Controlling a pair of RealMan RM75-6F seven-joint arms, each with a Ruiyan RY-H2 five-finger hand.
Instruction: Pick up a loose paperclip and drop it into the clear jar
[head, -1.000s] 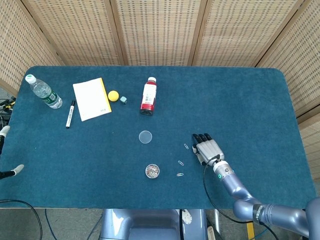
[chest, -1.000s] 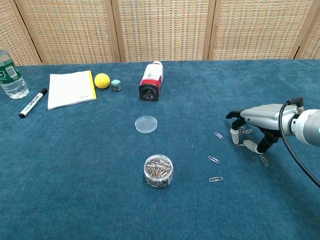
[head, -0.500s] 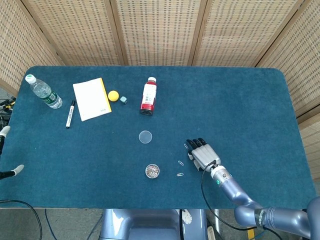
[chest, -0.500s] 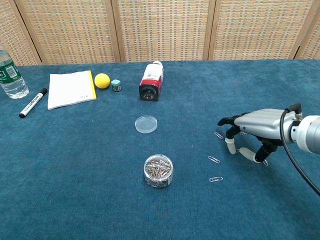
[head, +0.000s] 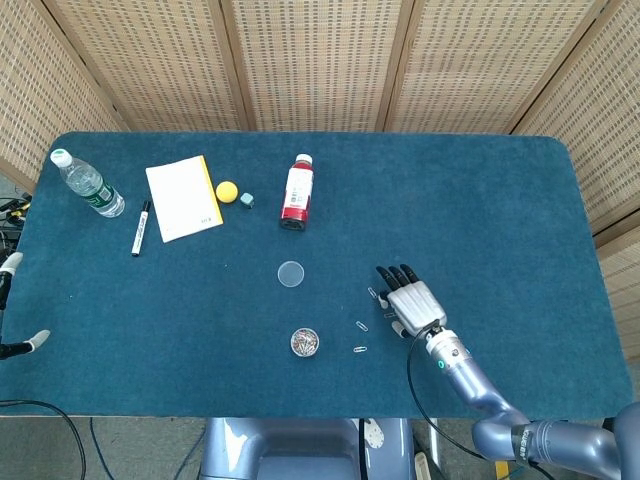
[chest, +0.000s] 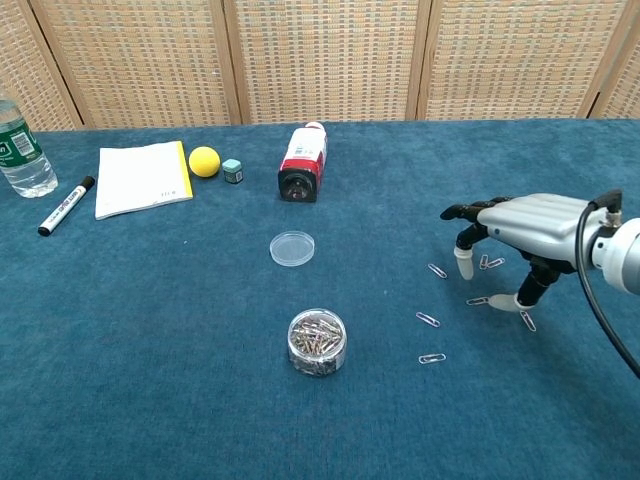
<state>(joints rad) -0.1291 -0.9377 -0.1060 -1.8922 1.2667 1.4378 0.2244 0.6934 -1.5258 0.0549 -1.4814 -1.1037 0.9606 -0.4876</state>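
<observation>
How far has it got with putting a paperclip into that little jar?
Barely started. The small clear jar stands open, its round clear lid lying apart. The right hand hovers over loose silver paperclips, holding none. Grasping, carrying and dropping remain.

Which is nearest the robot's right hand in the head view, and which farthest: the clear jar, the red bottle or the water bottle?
From the right hand:
1. Clear jar, front of the table, to its left.
2. Red bottle, lying further back, middle.
3. Water bottle, far left corner.

head: high, looking down on whole table (head: 520, 200) | chest: low, forward, nearer | shared: tabletop
</observation>
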